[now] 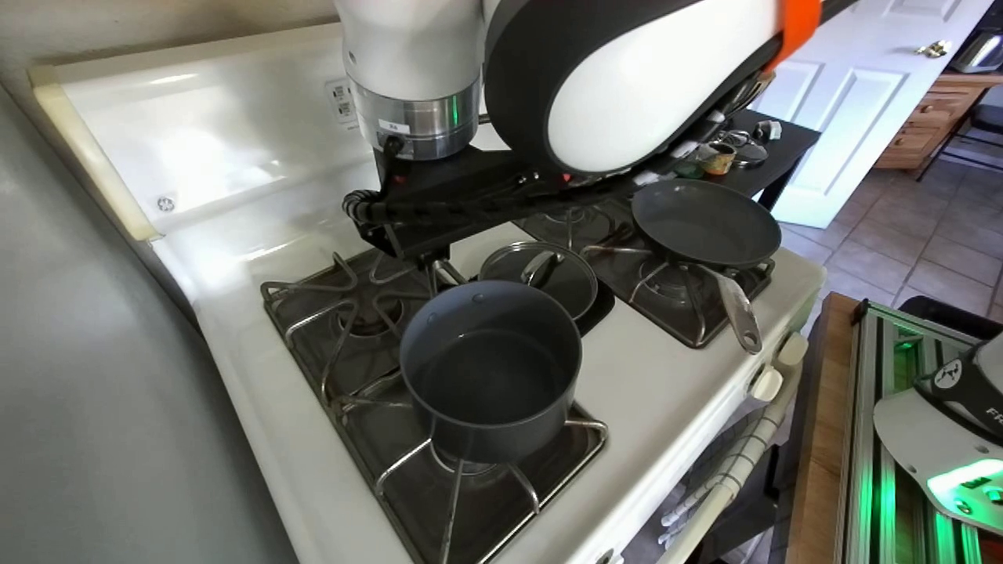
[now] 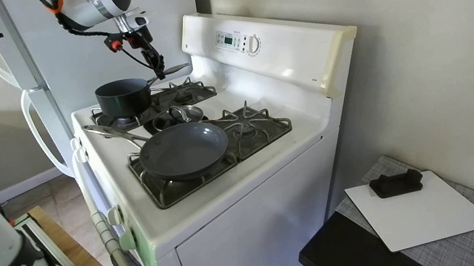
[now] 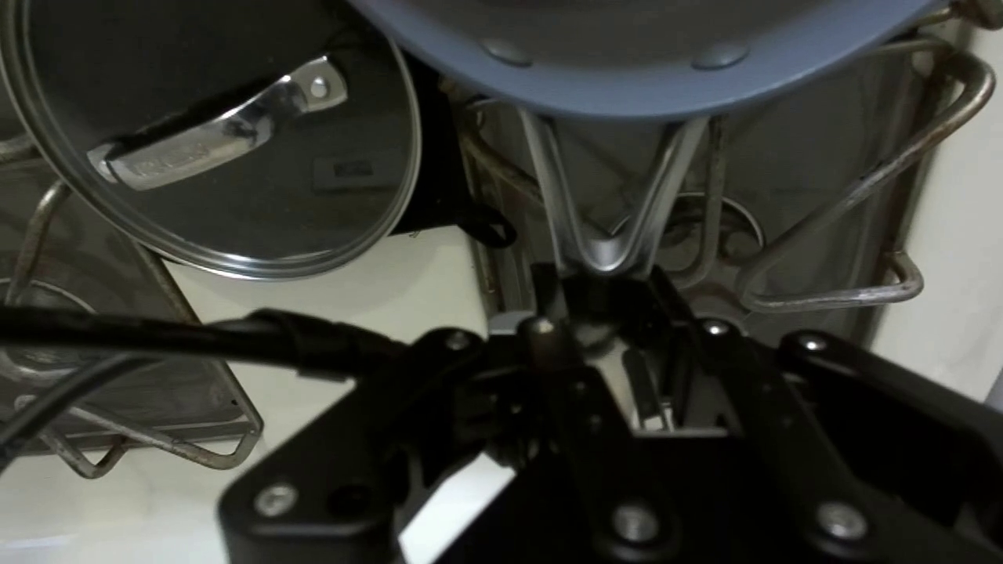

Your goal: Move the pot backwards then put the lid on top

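The pot point(image 1: 494, 392), deep and dark grey, stands upright on the front burner beside the fridge, with its silvery handle point(image 3: 605, 254) pointing to the stove's back. In the wrist view my gripper point(image 3: 605, 298) has a finger against each side of that handle, just behind its fork, and appears shut on it. An exterior view also has the gripper point(image 2: 159, 74) at the handle, behind the pot. Between the two burner sections lies the lid point(image 1: 576, 290), a dark disc with a thin shiny rim and a metal grip, resting over a black flat object.
A shallow dark pan point(image 2: 183, 149) with a pale handle sits on the other front burner. The stove's back panel point(image 2: 271, 47) rises behind the pot's handle, and the fridge point(image 2: 171, 26) stands alongside. A back burner grate point(image 1: 368, 305) lies behind the pot.
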Controlling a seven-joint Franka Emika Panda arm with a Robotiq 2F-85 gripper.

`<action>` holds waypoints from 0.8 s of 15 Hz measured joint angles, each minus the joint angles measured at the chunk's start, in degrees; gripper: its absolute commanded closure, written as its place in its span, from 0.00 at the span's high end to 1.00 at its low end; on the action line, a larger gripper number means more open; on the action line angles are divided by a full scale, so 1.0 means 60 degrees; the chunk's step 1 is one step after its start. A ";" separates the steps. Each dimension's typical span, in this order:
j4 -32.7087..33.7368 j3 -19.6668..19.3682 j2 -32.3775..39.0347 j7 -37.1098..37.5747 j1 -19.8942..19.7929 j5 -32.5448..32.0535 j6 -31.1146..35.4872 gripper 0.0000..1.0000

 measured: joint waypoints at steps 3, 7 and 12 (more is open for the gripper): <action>0.0127 -0.0047 0.0081 0.0026 0.0006 0.0000 -0.0002 0.05; 0.0322 -0.0172 0.0202 0.0090 0.0043 -0.0014 -0.0002 0.05; 0.0689 -0.0449 0.0469 0.0269 0.0119 -0.0024 -0.0016 0.05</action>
